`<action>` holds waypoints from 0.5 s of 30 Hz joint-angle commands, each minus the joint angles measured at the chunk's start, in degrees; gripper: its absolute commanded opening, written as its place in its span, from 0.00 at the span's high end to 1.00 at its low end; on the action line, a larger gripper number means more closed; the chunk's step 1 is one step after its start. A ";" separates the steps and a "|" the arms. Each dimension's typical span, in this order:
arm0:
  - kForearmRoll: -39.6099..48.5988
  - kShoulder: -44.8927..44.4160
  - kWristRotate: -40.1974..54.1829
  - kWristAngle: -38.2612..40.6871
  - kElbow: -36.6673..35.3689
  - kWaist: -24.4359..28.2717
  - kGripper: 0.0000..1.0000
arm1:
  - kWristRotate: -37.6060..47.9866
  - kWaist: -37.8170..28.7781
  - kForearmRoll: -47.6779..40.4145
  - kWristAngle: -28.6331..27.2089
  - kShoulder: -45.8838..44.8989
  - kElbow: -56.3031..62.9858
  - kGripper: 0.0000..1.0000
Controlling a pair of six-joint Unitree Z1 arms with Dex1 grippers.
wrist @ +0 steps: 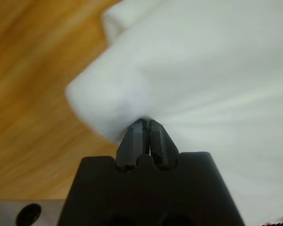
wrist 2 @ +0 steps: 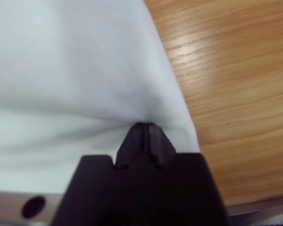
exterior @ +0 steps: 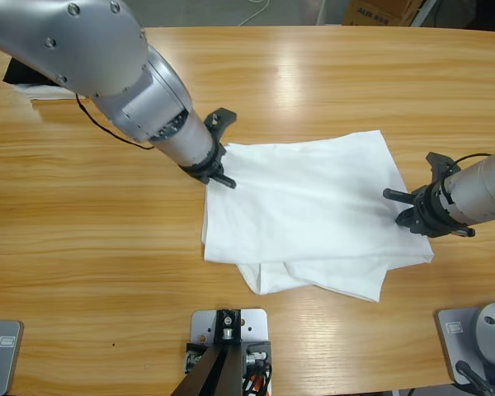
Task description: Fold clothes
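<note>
The clothes, a plain white T-shirt (exterior: pixel 313 210), lie partly folded on the wooden table, with a doubled layer along the near edge. My left gripper (exterior: pixel 223 175) comes in from the upper left and is shut on the shirt's left edge; in the left wrist view the closed jaws pinch a bunched fold of the shirt (wrist: pixel 188 75). At the right, my right gripper (exterior: pixel 406 208) is shut on the shirt's right edge, and the right wrist view has the shirt (wrist 2: pixel 70 70) puckering at the jaw tips (wrist 2: pixel 145 126).
A folded black garment (exterior: pixel 21 73) over a smaller white cloth (exterior: pixel 49 92) lies at the table's far left corner. A cardboard box (exterior: pixel 379 11) stands beyond the far edge. Bare wood (exterior: pixel 91 231) stretches left and front of the shirt.
</note>
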State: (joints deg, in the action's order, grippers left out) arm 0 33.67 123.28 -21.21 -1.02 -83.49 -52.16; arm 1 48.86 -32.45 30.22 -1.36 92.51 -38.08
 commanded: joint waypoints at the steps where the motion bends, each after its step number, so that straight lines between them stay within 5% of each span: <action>1: 2.10 4.76 -2.26 -0.76 1.77 5.81 1.00 | 2.04 0.72 3.78 -0.71 3.48 1.52 1.00; 7: 4.12 -1.99 -1.92 -1.21 3.37 5.65 1.00 | 2.57 0.72 7.49 -4.58 -1.81 -1.66 0.96; 9: 5.97 -5.88 -1.52 -2.25 3.42 5.67 1.00 | 1.38 0.72 8.89 -4.42 -5.18 -4.67 0.26; 10: 6.81 -8.07 -1.31 -2.32 3.35 5.63 1.00 | -0.14 0.72 9.04 -4.23 -7.52 -6.37 0.10; 11: 7.53 -10.22 -1.29 -2.39 3.30 5.33 1.00 | -1.72 0.72 9.05 -3.84 -9.68 -8.17 0.06; 13: 8.22 -13.70 -1.34 -2.74 3.16 3.98 1.00 | -5.16 0.87 8.17 -1.76 -11.60 -11.61 0.11; 14: 8.15 -14.98 -1.34 -2.81 3.12 2.78 1.00 | -8.24 1.44 6.86 0.22 -11.48 -12.70 0.36; 15: 7.67 -15.83 -1.17 -2.92 2.96 1.06 1.00 | -11.97 2.19 5.01 2.03 -11.06 -13.21 0.76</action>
State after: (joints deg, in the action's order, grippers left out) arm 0 39.57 116.63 -22.87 -2.62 -81.93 -46.96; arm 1 48.32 -32.41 38.18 -4.48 86.82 -45.06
